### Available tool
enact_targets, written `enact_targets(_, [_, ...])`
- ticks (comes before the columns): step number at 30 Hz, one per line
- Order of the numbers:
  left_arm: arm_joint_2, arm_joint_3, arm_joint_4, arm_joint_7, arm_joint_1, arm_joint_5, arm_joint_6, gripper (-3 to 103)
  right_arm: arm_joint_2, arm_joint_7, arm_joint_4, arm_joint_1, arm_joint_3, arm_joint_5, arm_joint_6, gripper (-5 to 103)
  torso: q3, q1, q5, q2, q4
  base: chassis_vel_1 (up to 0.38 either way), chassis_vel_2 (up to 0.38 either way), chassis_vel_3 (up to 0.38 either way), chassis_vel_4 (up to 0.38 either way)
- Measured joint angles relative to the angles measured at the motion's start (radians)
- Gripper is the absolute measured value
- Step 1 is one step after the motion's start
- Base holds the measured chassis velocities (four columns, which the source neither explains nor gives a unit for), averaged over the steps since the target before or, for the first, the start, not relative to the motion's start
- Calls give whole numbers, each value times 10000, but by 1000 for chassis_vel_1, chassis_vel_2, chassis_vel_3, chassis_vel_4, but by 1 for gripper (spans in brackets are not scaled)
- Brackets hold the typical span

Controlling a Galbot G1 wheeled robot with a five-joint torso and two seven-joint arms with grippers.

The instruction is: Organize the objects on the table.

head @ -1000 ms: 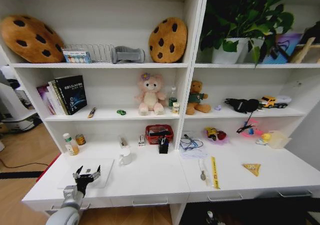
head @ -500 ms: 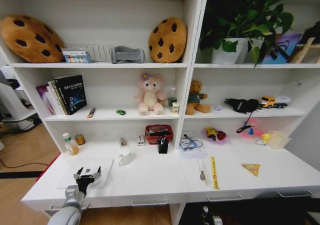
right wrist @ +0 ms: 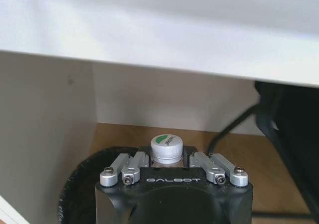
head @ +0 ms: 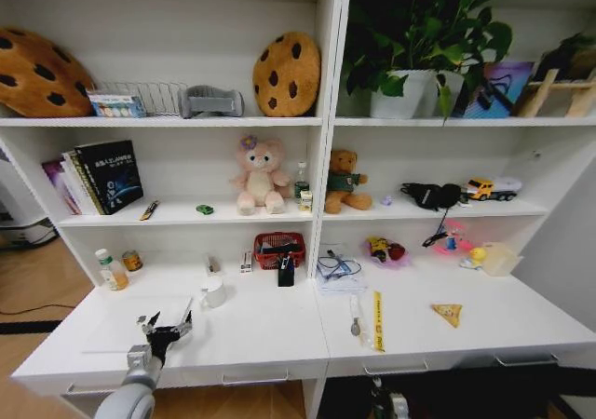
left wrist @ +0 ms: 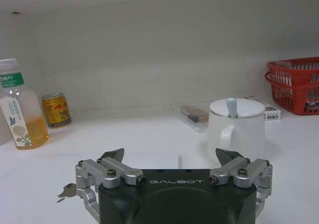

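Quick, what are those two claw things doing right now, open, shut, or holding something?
Left end effector: open, empty, over the white desk top.
Right end effector: shut on a small clear bottle with a white-and-green cap, below the desk.

Table [head: 261, 331] runs under the shelving, split by an upright divider. Left half: bottle [head: 111, 270] and can [head: 132, 261] at far left near the back wall; mug [head: 213, 293] toward the middle; basket [head: 278, 249] behind it against the divider. Left gripper [head: 164, 325] hovers over the front left, jaws spread, mug ahead and to its right. Right half: cable [head: 333, 266] on a notepad at the back; spoon [head: 355, 318] and ruler [head: 378, 319] side by side near the front edge. Right gripper [right wrist: 170, 168] sits below the table edge, clamped on a small bottle [right wrist: 166, 148].
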Motion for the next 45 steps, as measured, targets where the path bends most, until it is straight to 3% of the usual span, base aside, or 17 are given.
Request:
enact_targets(4, [18, 3, -15, -14, 26, -4, 18, 100, 39, -117, -201, 200, -38, -140, 0, 30, 0, 0, -1, 0, 3, 34, 41, -44, -47])
enact_targets(9, [93, -89, -32, -30, 221, -15, 31, 100, 218, -624, -1744, 1254, -168, -723, 353, 30, 0, 0, 0, -1, 2, 4, 10, -13, -9])
enact_targets(23, [21, -23, 93, -97, 111, -28, 86, 100, 414, -588, -2326, 1776, -326, -883, 327, 28, 1, 0, 0, 0, -2, 0, 0, 0, 0])
enact_targets(25, [14, -25, 113, -97, 101, -31, 86, 100, 414, -573, -2326, 1780, -330, -910, 299, 33, 0, 0, -1, 0, -3, 0, 0, 0, 0])
enact_targets(28, [-5, -27, 145, -97, 97, -38, 86, 100, 416, -504, -2260, 1739, -329, -941, 249, 49, 0, 0, -1, 0, 0, 0, 0, 0, 0])
enact_targets(29, [-5, -27, 145, -97, 97, -38, 86, 100, 416, -504, -2260, 1739, -329, -941, 249, 49, 0, 0, -1, 0, 0, 0, 0, 0, 0])
enact_targets(32, [-23, 1, 169, -94, 76, -38, 87, 100, 406, -443, -2064, 1629, -309, -931, 204, 65, 0, 0, -1, 0, 0, 0, 0, 0, 0])
enact_targets(33, [-23, 1, 169, -94, 76, -38, 87, 100, 406, -443, -2064, 1629, -309, -931, 204, 65, 0, 0, -1, 0, 0, 0, 0, 0, 0])
enact_targets(38, [-5, 21, 170, -93, 3, -62, 94, 100, 226, -454, -827, 890, -302, -773, -113, 87, -1, 0, -1, 0, 2, 0, 0, 0, 0])
enact_targets(45, [-35, -8, 80, -96, -8, -69, 97, 100, 59, -361, 1424, -876, -255, -737, -352, 100, -2, 0, -1, 0, -2, 0, 0, 0, 0])
